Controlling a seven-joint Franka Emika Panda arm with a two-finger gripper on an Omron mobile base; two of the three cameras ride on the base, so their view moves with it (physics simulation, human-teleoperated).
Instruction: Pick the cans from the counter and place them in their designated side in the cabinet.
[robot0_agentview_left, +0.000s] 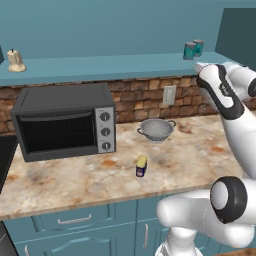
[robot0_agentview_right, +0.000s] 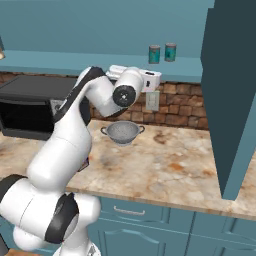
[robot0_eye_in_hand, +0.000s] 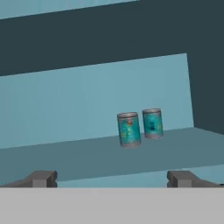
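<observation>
Teal cans, two of them (robot0_eye_in_hand: 129, 128) (robot0_eye_in_hand: 152, 123), stand upright on the cabinet shelf (robot0_agentview_left: 100, 67) near its right end, just beside each other, ahead of the gripper (robot0_eye_in_hand: 112, 178) and a little to its right in the hand view. The gripper is up at shelf height, jaws spread as wide as they go and holding nothing. The blue can (robot0_agentview_left: 141, 166) with the yellow top stands upright on the counter (robot0_agentview_left: 200, 155), in front of the colander (robot0_agentview_left: 156, 129), well below and to the left of the hand. By my judgement the next move turns on that: the hand must swing down and leftward, then close across the can's vertical axis
</observation>
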